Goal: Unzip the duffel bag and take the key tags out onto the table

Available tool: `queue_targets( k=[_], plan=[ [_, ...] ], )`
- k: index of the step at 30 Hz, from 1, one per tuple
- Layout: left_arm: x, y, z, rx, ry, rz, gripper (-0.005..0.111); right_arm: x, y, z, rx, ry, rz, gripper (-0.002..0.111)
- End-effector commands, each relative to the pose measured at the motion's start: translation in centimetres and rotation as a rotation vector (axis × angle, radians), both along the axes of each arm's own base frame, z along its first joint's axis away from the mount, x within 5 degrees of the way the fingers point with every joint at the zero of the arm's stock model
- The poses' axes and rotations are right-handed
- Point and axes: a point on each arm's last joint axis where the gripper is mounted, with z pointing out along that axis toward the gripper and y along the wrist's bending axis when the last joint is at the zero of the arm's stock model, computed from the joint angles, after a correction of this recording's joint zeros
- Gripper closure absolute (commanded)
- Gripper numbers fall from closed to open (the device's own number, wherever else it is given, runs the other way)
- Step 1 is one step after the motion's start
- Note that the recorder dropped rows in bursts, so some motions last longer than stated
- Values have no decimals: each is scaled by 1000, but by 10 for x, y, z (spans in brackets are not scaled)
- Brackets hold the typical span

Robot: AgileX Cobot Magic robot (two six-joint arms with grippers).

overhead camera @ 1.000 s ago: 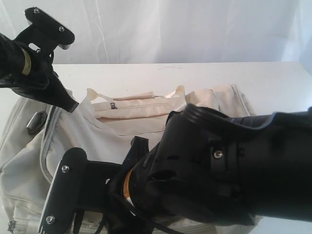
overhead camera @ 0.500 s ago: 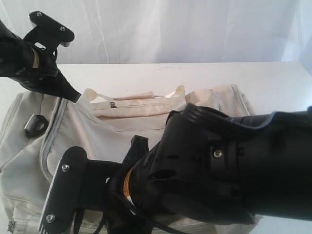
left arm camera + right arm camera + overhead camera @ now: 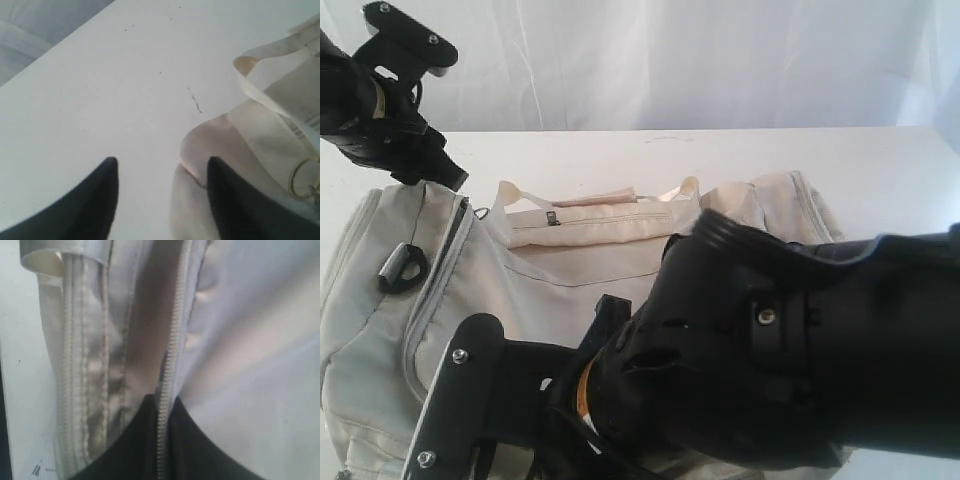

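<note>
The duffel bag (image 3: 590, 260) lies on the white table (image 3: 770, 160), filling the left and centre of the exterior view, with its far edge at mid-frame and its near side hidden behind the big black right arm (image 3: 800, 370) in the lower right. A grey zipper (image 3: 440, 290) curves down the bag's left part. At the zipper's upper end a short dark slit (image 3: 460, 215) shows, but what lies inside the bag cannot be seen. A black D-ring (image 3: 400, 268) hangs on the bag's left face, and a webbing handle (image 3: 590, 198) lies along its far edge.

The right gripper (image 3: 161, 402) sits low against the bag. In its wrist view the two dark fingers are pressed together with the zipper's teeth running between them, so the jaws are clamped on the bag's zipper line.

The left gripper (image 3: 162, 162) is at the upper left of the exterior view, above the bag's left end. Its jaws stand well apart and grip nothing. Bare table and a fold of cream fabric show between them, and a webbing loop (image 3: 255, 85) lies just beside.
</note>
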Motion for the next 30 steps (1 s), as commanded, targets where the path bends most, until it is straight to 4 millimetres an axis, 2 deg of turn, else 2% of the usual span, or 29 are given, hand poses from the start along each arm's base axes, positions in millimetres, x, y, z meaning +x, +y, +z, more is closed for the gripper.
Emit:
queue_targets(
  k=[1, 8, 12, 14, 16, 18, 20, 21, 22, 24, 27, 29, 30],
  plan=[
    [-13, 6, 17, 4, 3, 37, 33, -3, -5, -6, -44, 35, -10, 108],
    [-54, 1, 47, -53, 48, -20, 34, -4, -5, -5, -42, 34, -10, 108],
    [-88, -1, 64, -122, 116, -52, 43, -3, -5, 0, -1, 54, -91, 108],
    [-109, -3, 73, -179, 157, -103, 55, -3, -4, 9, 27, 52, -114, 104],
    [-127, -5, 80, -222, 185, -172, 71, -2, -3, 21, 65, 39, -123, 94],
    [-149, -6, 87, -251, 229, -254, 92, -2, -3, 33, 97, 24, -126, 81],
    [-167, -3, 89, -261, 247, -310, 107, -3, -5, 47, 126, 13, -133, 63],
    [-181, 2, 83, -267, 261, -319, 107, -5, -9, 60, 159, 13, -161, 49],
    [-194, 9, 77, -265, 268, -318, 107, -7, -13, 69, 178, 12, -181, 42],
    [-221, 21, 59, -263, 275, -316, 107, -12, -22, 83, 191, 16, -204, 41],
    [-241, 30, 33, -257, 267, -329, 107, -21, -39, 95, 195, 53, -277, 42],
    [-249, 34, 4, -275, 231, -328, 107, -24, -46, 92, 103, 114, -357, 46],
    [-250, 34, 0, -288, 207, -324, 107, -24, -46, 90, 90, 118, -357, 47]
  ],
)
